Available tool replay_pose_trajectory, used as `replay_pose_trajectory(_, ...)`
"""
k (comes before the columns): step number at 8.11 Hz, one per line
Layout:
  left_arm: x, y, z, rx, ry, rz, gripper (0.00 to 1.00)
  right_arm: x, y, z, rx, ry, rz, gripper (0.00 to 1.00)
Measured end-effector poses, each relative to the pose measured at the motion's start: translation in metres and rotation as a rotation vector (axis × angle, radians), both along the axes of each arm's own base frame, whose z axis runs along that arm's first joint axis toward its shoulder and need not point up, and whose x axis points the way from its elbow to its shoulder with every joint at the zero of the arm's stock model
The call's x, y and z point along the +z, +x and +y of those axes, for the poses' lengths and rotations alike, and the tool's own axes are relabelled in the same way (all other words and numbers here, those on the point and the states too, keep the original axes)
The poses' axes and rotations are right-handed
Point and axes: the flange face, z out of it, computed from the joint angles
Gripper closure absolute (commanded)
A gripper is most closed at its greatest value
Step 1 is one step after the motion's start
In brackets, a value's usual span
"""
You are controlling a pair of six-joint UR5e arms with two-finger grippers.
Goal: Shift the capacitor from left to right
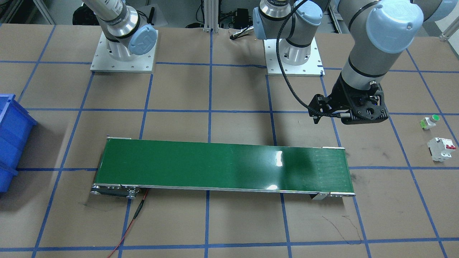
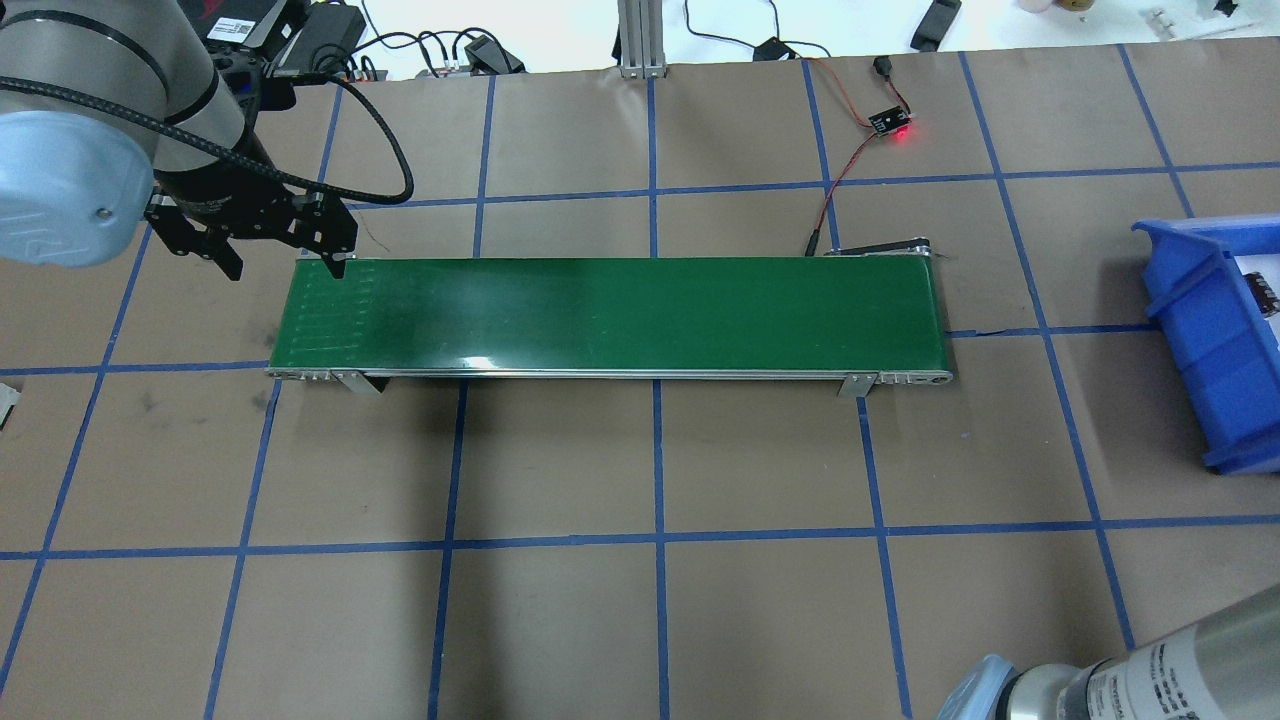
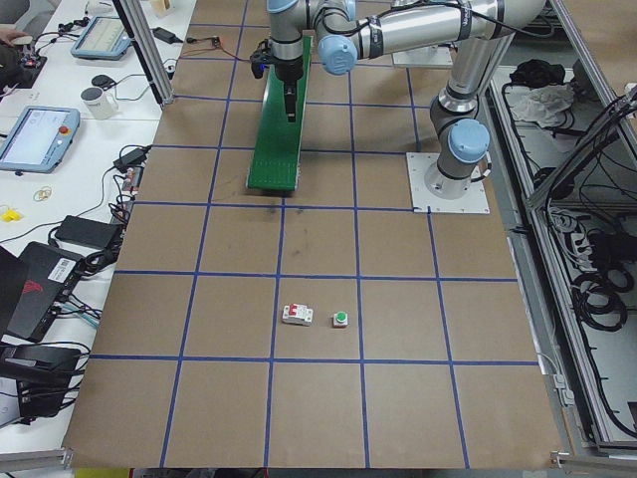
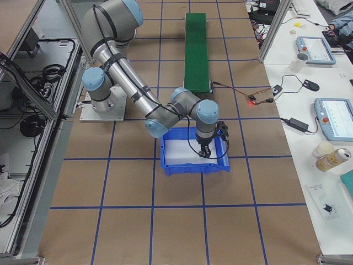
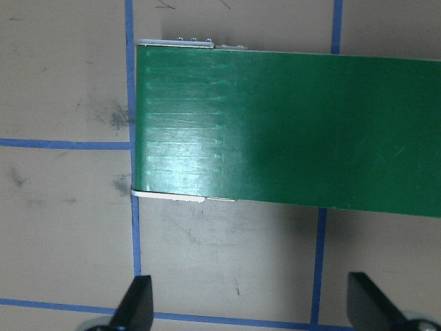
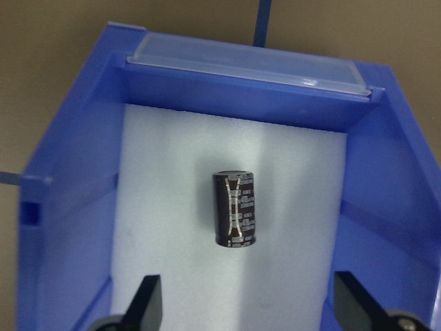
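Note:
The capacitor [image 6: 235, 209], a small black cylinder with pale silvery stripes, lies on its side on the white pad inside the blue bin [image 6: 69, 172]. My right gripper [image 6: 249, 303] hangs open and empty just above the bin, with the capacitor between and beyond its fingertips. In the exterior right view the right arm reaches down over the bin [image 4: 193, 164]. My left gripper [image 5: 251, 303] is open and empty above the brown table, beside the end of the green conveyor belt [image 5: 289, 131]. It also shows in the overhead view [image 2: 285, 262].
The conveyor belt [image 2: 620, 315] runs across the middle of the table with nothing on it. A white breaker with red switches [image 1: 441, 148] and a green-topped push button [image 1: 430, 122] sit on the table beyond the left arm. The blue bin [image 2: 1190, 300] stands at the robot's right.

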Motion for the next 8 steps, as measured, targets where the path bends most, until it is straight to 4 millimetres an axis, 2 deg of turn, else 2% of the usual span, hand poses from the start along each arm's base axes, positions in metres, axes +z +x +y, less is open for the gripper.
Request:
replay_pose_trajectory(1, 0.000, 0.000, 0.000, 0.001, -0.001, 0.002, 0.00, 0.030, 0.021, 0.005, -0.026, 0.002, -0.008, 0.00)
replay_pose_trajectory(2, 0.002, -0.001, -0.001, 0.000, -0.004, 0.004, 0.00, 0.064, 0.054, 0.008, -0.047, 0.010, -0.016, 0.00)
replay_pose_trajectory(4, 0.006, -0.003, 0.001, -0.005, -0.012, 0.001, 0.00, 0.134, 0.142, 0.025, -0.118, 0.029, -0.035, 0.00)
replay_pose_trajectory(5, 0.007, -0.004, 0.001, -0.005, -0.014, 0.003, 0.00, 0.163, 0.189, 0.037, -0.153, 0.034, -0.041, 0.00)
replay_pose_trajectory(6, 0.009, -0.008, 0.003, -0.008, -0.015, 0.006, 0.00, 0.184, 0.237, 0.048, -0.172, 0.035, -0.045, 0.00)
replay_pose_trajectory(8, 0.011, -0.019, 0.006, -0.022, -0.018, 0.021, 0.00, 0.201, 0.329, 0.057, -0.189, 0.040, -0.053, 0.00)
